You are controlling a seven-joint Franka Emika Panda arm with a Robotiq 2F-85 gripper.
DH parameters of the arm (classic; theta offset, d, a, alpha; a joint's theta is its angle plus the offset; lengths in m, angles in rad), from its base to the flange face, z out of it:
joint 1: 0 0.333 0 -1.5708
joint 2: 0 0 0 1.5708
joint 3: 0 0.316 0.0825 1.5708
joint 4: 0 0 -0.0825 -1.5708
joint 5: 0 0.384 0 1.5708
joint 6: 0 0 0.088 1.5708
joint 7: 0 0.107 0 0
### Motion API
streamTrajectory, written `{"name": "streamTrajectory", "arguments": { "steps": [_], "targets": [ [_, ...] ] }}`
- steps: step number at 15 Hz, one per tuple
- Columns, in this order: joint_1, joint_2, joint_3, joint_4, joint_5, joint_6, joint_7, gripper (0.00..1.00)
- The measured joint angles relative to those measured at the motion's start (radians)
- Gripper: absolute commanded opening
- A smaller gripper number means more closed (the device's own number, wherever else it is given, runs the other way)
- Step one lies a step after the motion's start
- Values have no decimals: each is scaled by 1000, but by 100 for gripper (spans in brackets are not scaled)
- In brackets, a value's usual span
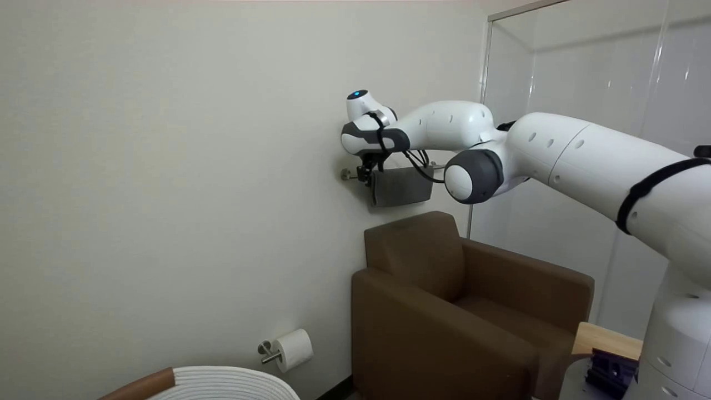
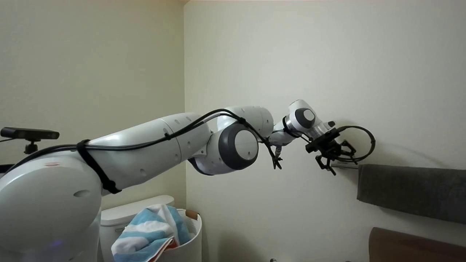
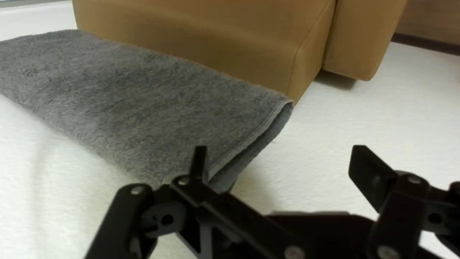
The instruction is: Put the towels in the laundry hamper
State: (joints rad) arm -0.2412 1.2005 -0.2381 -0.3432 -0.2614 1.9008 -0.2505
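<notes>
the black two-fingered gripper (image 3: 279,162) stands wide, empty, beside the dark grey folded cloth towel (image 3: 143,104) hung over the silver metal bar (image 2: 346,166). closing off-line (contact with the towel is unclear) could clamp the bar's end instead; the blue-and-white striped cloth towel (image 2: 151,231), overhanging the rim of the round white rope hamper (image 2: 188,250), could slide off if knocked.

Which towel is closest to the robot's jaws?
The dark grey towel, hanging over the wall bar. The open jaws are right by its end; the blue-and-white striped towel is farther off, bunched up at the laundry hamper.
</notes>
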Motion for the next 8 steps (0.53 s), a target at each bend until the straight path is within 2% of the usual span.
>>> {"name": "streamTrajectory", "arguments": {
  "steps": [8],
  "targets": [
    [-78, 20, 21, -16, 26, 57, 21, 100]
  ]
}}
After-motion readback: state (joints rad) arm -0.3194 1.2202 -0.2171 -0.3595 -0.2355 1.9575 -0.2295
